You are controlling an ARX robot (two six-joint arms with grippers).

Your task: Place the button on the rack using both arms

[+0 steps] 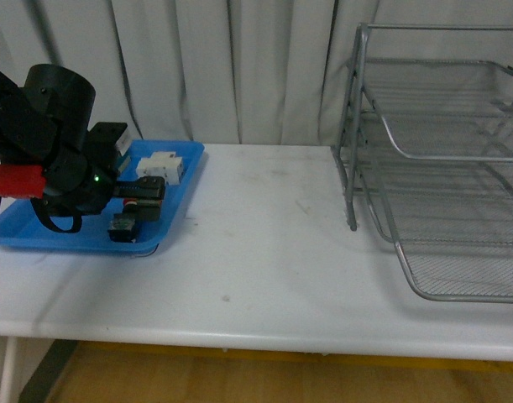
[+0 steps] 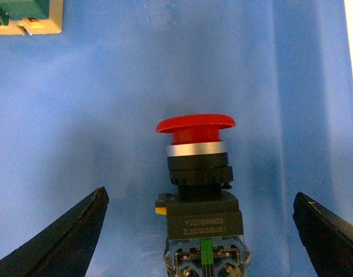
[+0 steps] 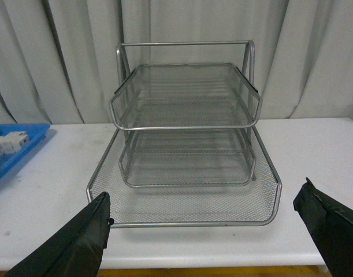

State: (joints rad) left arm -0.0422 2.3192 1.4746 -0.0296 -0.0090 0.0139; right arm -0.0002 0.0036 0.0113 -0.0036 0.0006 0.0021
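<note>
The long white table [image 1: 264,252] is carrying everything, and to my eye the job is barely getting started. The rack [image 1: 350,168] is standing at the table's right end, well apart from the rest. The right wrist view is looking straight into its front, and all three mesh tiers are showing bare, with the lowest one sticking out furthest forward. At the other end the blue tray [image 1: 21,237] is sitting near the back edge, and the left arm [image 1: 46,143] is reaching down over it. The left gripper [image 2: 199,196] is hanging low over the tray floor with its jaws spread wide, gripping nothing. The right gripper [image 3: 202,196] is gaping just as wide and just as empty, facing the rack across a strip of tabletop; it is not showing in the front view at all. A white blocky component [image 1: 159,165] is lying toward the tray's far side, and a green-and-cream terminal block [image 2: 26,17] is peeking into one corner of the left wrist view, well clear of the fingers. Smallest of all, the button [image 2: 196,173] seems to be lying on its side on the tray floor, red cap pointing away from the wrist, centred between the open fingers and touched by neither. So I am judging that nothing is finished yet: the closing, the lift, the trip across the table, whatever share the right arm is taking, and the setting down on the rack are all remaining.
</note>
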